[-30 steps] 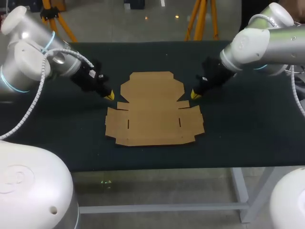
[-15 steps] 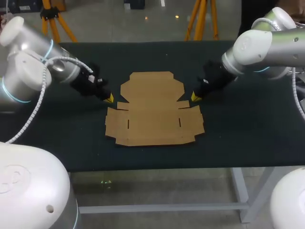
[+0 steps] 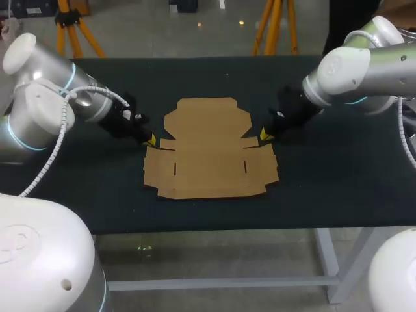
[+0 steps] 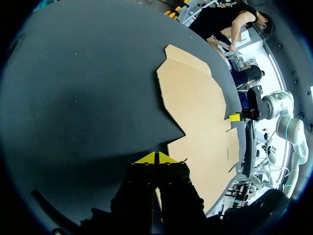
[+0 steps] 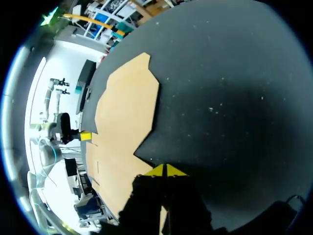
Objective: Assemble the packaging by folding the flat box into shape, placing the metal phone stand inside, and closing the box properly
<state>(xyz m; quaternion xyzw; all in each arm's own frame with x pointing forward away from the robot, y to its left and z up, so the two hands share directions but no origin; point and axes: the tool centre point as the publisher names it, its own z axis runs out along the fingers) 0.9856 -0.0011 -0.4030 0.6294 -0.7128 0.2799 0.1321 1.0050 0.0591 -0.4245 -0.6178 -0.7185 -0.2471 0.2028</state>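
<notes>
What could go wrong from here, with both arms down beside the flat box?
1. The box lies flat and loose on the table. The left fingers and right fingers, both shut at its side notches, may shove it instead of lifting a flap.
2. Uneven pushes from the two sides could skew or buckle it.

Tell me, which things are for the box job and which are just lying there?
For the job: flat brown cardboard box; left pincer with yellow tips; right pincer with yellow tips.
Just there: black table.
</notes>
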